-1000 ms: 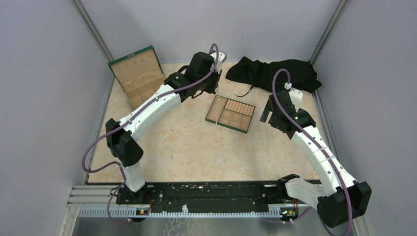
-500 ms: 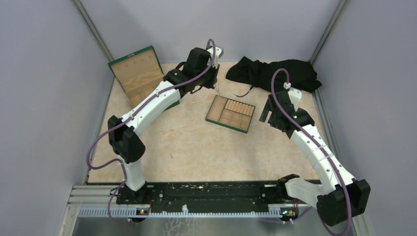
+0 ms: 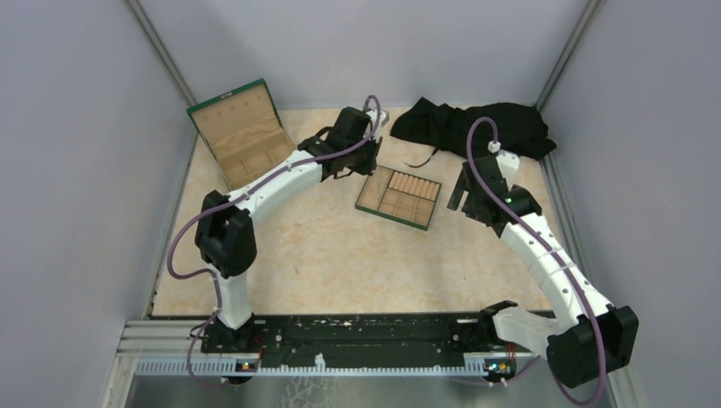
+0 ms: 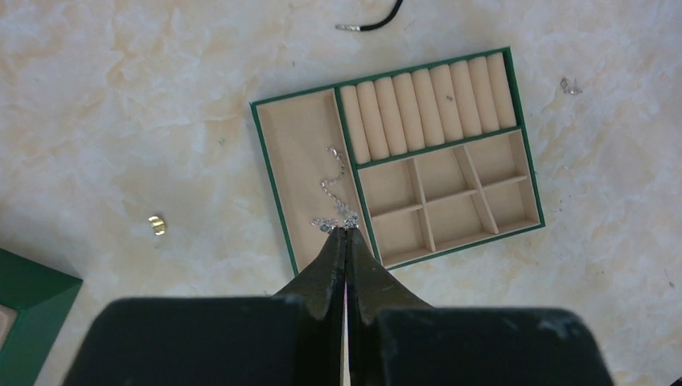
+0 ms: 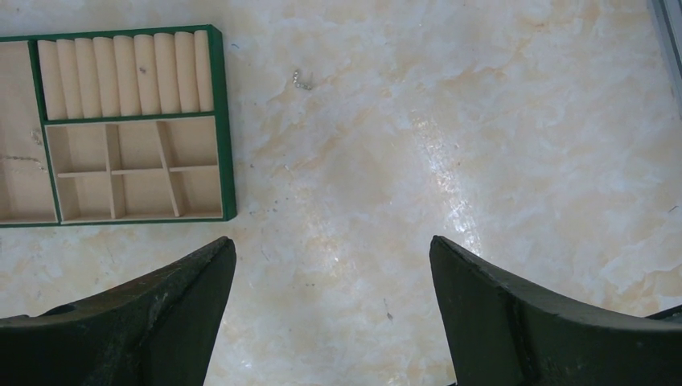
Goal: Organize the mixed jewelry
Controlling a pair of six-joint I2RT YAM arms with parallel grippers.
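Note:
The jewelry tray (image 4: 273, 185) has a green rim, a long left compartment, padded rolls and several small cells. My left gripper (image 4: 346, 232) is shut on the clustered end of a thin silver chain (image 4: 333, 182). The chain trails over the long compartment. A small gold piece (image 4: 157, 224) lies on the table left of the tray. A tiny silver piece (image 4: 570, 85) lies to its right and also shows in the right wrist view (image 5: 301, 79). My right gripper (image 5: 330, 261) hovers open over bare table right of the tray (image 5: 223, 121), holding nothing.
A black cloth (image 3: 472, 127) is bunched at the back right, with a black cord end (image 4: 370, 25) reaching toward the tray (image 3: 369, 194). A second green-edged wooden box (image 3: 242, 136) leans at the back left. Grey walls close in both sides.
The left arm has stretched and dropped lower, bringing its shut gripper with the chain down toward the tray's left end. The right arm has barely moved.

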